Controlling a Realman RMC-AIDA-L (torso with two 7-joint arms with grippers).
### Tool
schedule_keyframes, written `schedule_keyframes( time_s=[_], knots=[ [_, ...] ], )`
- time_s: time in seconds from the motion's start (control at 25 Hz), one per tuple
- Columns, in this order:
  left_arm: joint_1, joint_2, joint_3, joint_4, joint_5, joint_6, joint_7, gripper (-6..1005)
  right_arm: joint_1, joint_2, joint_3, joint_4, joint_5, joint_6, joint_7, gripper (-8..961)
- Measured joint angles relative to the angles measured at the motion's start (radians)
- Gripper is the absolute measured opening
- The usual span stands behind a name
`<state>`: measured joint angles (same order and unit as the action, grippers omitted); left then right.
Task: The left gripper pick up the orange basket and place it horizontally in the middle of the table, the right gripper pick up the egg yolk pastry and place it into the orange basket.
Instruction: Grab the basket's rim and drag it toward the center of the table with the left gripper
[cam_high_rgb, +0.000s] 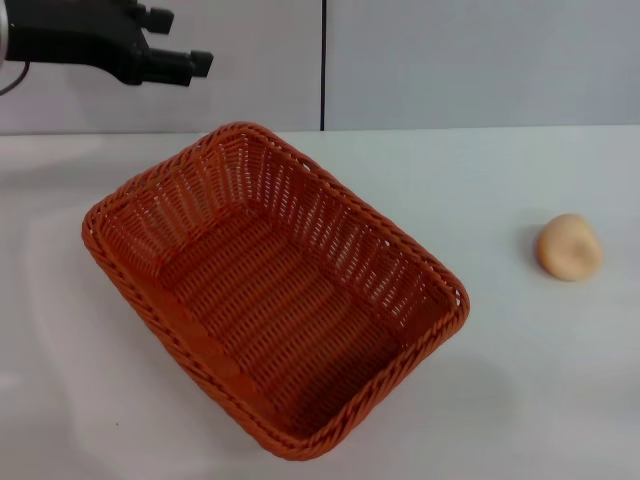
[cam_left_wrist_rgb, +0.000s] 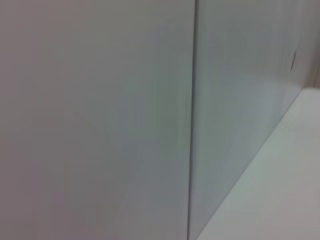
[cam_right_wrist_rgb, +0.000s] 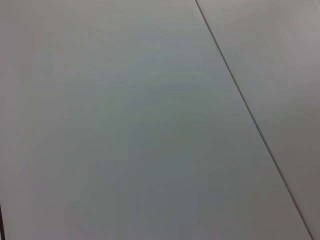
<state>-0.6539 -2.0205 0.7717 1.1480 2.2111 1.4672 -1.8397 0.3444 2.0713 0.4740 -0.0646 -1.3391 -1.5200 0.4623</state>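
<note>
The orange basket rests empty on the white table, left of centre, with its long side running diagonally from far left to near right. Well to its right, the egg yolk pastry lies alone on the tabletop. My left gripper hangs in the air at the upper left, above and behind the basket's far corner. It is open, holds nothing and is clear of the basket. The right gripper is out of view. Both wrist views show only pale flat surfaces.
A grey wall with a dark vertical seam stands behind the table. The left wrist view faces this wall seam, with a strip of table beside it. Bare tabletop lies between basket and pastry.
</note>
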Motion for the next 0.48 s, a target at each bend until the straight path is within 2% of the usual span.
schedule_keyframes(
  time_s=[0.2,0.36,0.48],
  knots=[
    [-0.016,-0.013,0.005,-0.014,0.097,-0.014,-0.012,722,-0.003,0.001,0.0,0.001,0.0,0.0,0.001,523],
    [-0.024,-0.033,0.021,-0.025,0.194,-0.041,-0.034,720,-0.008,0.001,0.001,0.001,0.0,-0.006,0.012,522],
    [-0.031,-0.034,0.023,-0.054,0.207,-0.052,-0.04,718,-0.009,0.001,0.002,0.002,0.0,-0.006,0.013,522]
  ],
)
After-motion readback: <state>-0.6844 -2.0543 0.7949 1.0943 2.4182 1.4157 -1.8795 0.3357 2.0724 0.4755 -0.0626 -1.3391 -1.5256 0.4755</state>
